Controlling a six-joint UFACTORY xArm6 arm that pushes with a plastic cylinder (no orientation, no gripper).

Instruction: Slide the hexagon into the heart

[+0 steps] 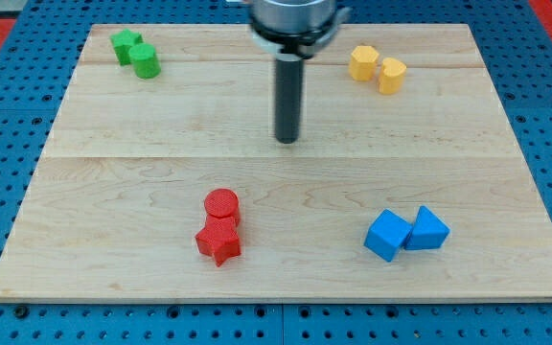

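A yellow hexagon block (392, 74) lies near the view's top right, touching a yellow heart block (362, 62) on its right. My tip (287, 141) rests on the wooden board (142, 172) near the middle. It is well to the left of and below the two yellow blocks and touches no block.
A green star (126, 44) and a green cylinder (145, 62) sit together at the top left. A red cylinder (221, 204) and a red star (219, 241) sit at the bottom centre-left. A blue cube (387, 235) and a blue triangular block (427, 229) sit at the bottom right.
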